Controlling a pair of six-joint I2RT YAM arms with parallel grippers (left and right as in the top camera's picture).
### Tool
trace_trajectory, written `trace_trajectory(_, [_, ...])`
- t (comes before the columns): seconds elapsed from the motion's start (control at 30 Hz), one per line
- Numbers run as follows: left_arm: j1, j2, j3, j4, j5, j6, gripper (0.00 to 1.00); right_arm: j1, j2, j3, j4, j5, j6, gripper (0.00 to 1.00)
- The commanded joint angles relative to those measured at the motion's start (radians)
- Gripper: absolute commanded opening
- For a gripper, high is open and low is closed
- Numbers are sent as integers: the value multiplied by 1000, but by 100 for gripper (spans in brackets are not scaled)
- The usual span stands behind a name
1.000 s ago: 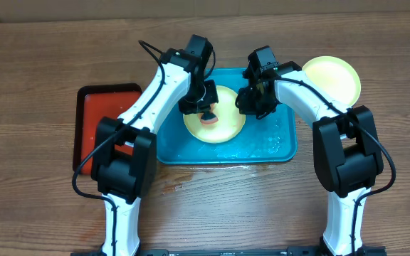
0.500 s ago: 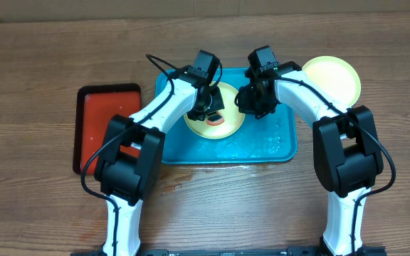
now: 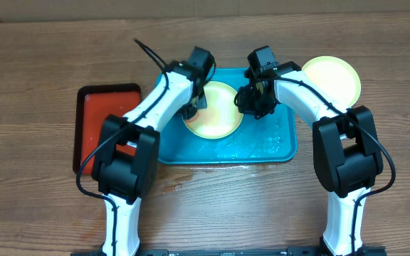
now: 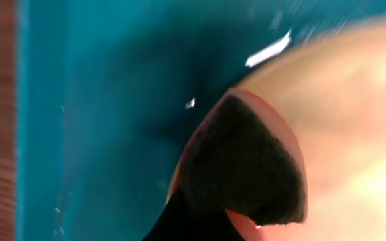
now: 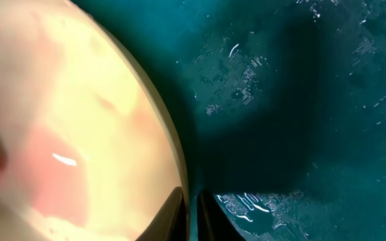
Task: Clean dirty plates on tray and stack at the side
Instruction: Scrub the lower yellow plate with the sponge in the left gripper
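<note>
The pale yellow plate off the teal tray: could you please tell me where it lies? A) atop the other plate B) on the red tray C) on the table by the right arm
C: the plate lies on the wooden table, just beyond the teal tray's right edge.

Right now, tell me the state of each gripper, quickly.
Left gripper: shut on the sponge.
Right gripper: fingers slightly open around the rim of the plate.

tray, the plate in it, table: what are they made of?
The tray looks like glossy teal plastic, with a moulded rim and sharp glints under a wet film. The plate is probably plastic too: pale yellow, smooth, thin-rimmed, with a soft sheen. The table is wood or wood-look laminate, matte, with grain lines showing.
</note>
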Motion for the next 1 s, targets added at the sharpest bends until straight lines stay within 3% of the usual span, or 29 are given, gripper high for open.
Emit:
trace_trajectory(0.0, [8, 8, 74, 37, 132, 19, 4, -3, 1, -4, 0, 14, 3, 9])
trace_trajectory(0.13, [-3, 9, 48, 147, 425, 15, 4, -3, 1, -4, 1, 14, 3, 11])
trace_trajectory(0.33, [-53, 22, -5, 227, 450, 26, 4, -3, 1, -4, 0, 15, 3, 13])
trace_trajectory(0.7, [-68, 24, -70, 228, 114, 29, 4, -3, 1, -4, 8, 14, 3, 13])
trace_trajectory(0.97, [-67, 24, -126, 229, -51, 88, 4, -3, 1, -4, 7, 14, 3, 13])
